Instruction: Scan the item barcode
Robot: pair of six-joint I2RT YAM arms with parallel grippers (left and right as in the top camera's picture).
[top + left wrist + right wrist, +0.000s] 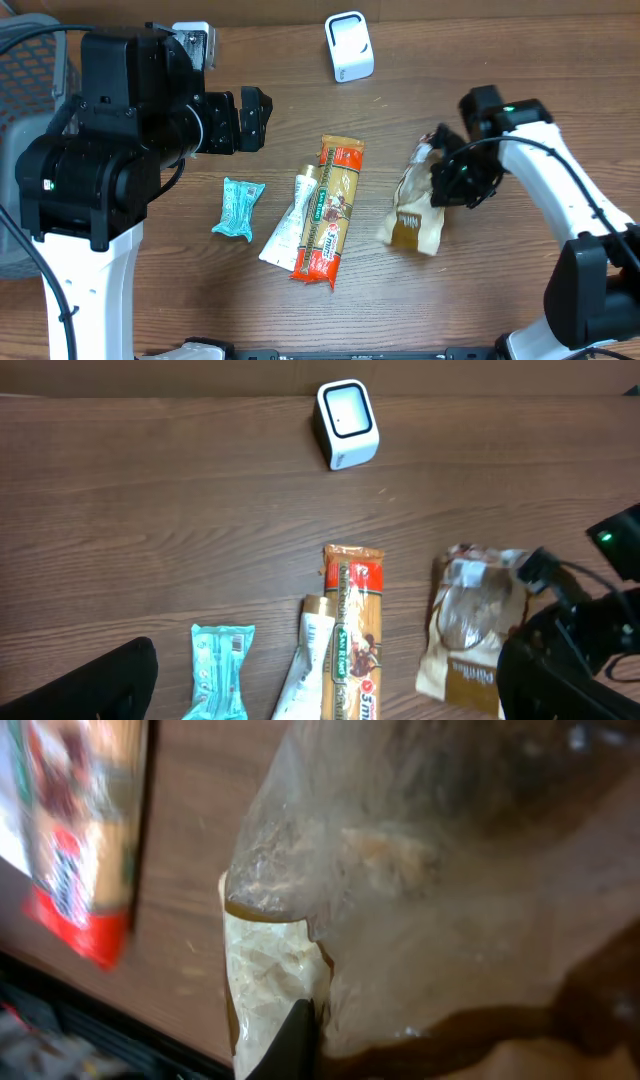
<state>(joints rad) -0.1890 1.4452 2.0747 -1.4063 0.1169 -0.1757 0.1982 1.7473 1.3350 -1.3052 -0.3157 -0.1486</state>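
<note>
A clear plastic bag with a tan label [412,208] lies right of centre, and my right gripper [448,182] is shut on its upper right part. In the right wrist view the bag [400,870] fills the middle and right of the frame, with one dark fingertip [295,1042] pressed into the plastic. The white barcode scanner [348,47] stands at the back of the table, also seen from the left wrist [346,422]. My left gripper [254,118] hangs open and empty over the table's left, above the other items; one finger [105,685] shows at the lower left.
An orange spaghetti pack [331,210], a white pouch [290,222] and a teal snack packet [238,207] lie in a row at the table's middle. A mesh basket [30,60] stands at the far left. The wooden tabletop [480,60] stretches behind.
</note>
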